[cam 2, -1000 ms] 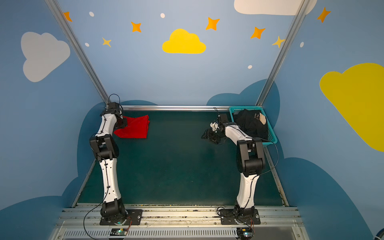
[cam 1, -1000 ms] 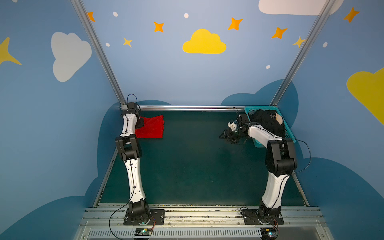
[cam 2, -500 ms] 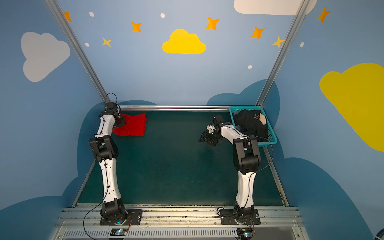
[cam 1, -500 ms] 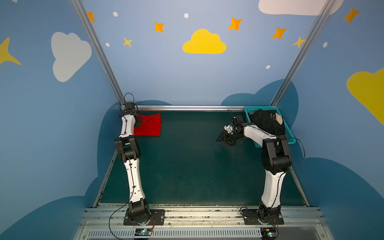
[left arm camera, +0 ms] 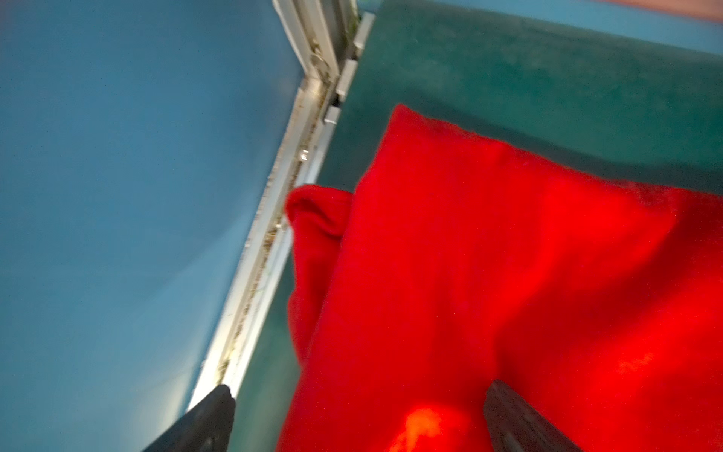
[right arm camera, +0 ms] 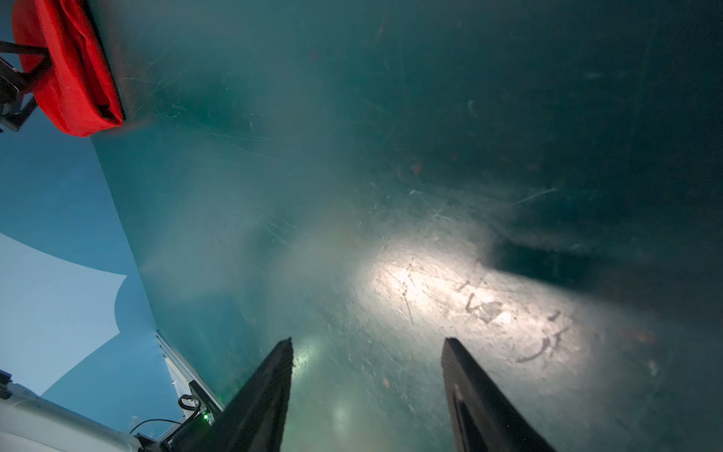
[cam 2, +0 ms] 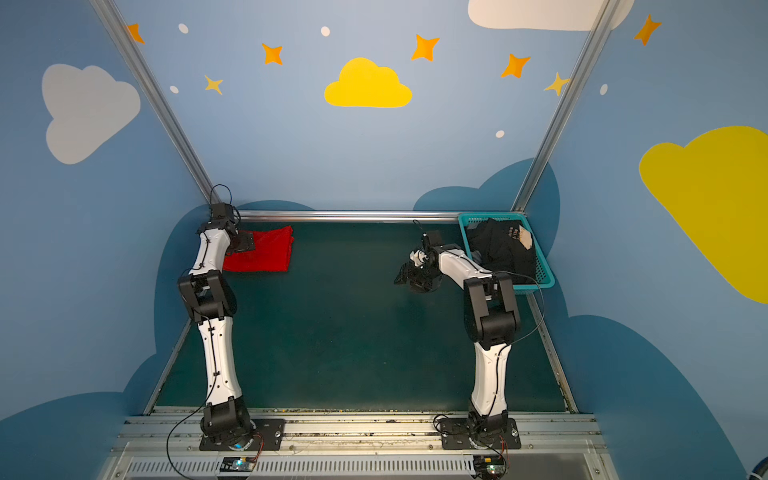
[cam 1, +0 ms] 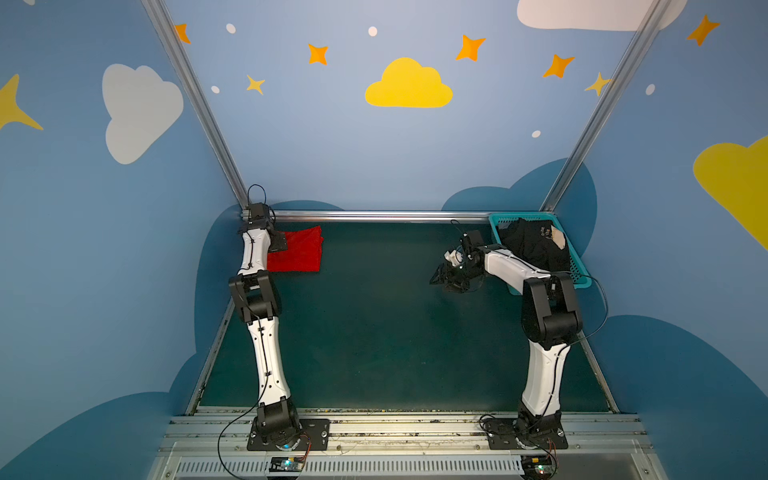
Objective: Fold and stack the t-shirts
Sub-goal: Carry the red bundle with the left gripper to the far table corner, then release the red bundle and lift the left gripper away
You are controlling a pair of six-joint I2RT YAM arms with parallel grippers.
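The red t-shirt (cam 1: 301,251) lies folded into a rough rectangle on the dark green table (cam 1: 374,332), at its far left corner, close to the metal rail along the back wall. Both top views show it there (cam 2: 268,251). In the left wrist view one smaller fold of red cloth sticks out from under the main panel (left arm camera: 489,274) on the side nearest the rail.

The left gripper (left arm camera: 360,391) hangs just over the shirt's near-left edge with its jaws spread wide and nothing pinched between them. One finger sits over the strip of table by the rail, the other over the red cloth (whether that tip touches the fabric cannot be told, as the view is blurred).

The right gripper (right arm camera: 367,344) hovers above bare table right of the middle, well apart from the red shirt. Its jaws are also parted, with only scratched green surface showing between them.

The black t-shirts (cam 1: 532,247) are heaped in the teal lattice basket (cam 1: 523,215) at the far right corner. Pale lettering and a beige patch (cam 1: 557,239) face upward.
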